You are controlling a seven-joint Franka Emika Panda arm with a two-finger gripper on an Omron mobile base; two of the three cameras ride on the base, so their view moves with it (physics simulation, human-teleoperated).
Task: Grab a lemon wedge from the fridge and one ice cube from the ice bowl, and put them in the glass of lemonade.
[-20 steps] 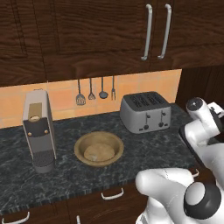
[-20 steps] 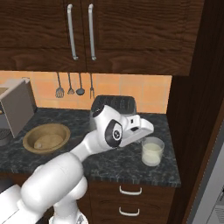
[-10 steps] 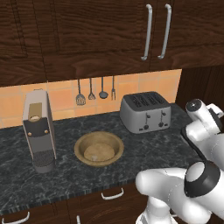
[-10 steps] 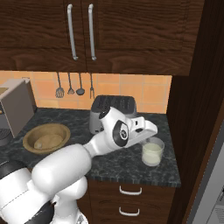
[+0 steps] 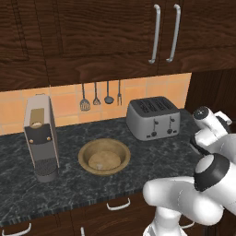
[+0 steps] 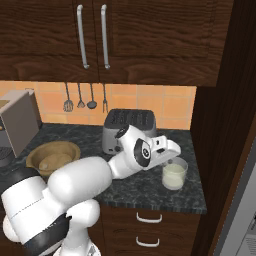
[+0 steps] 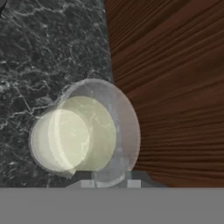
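The glass of lemonade stands at the right end of the dark counter, against a tall wood panel. My gripper hangs just above the glass's left rim, pointing down. In the hand view the glass lies close below, its pale liquid plain to see. Just the tips of the gripper peek up at the bottom edge, and I see a clear ice cube between them. The tan ice bowl sits mid-counter, away from the hand. A grey strip of the fridge shows at the far right.
A silver toaster stands behind the hand against the tiled wall. A coffee machine is at the left. The wood panel rises right beside the glass. Utensils hang on the wall, with cabinets above.
The hand has shifted slightly right and down, from already just above and left of the glass. The bowl, toaster and glass have stayed put.
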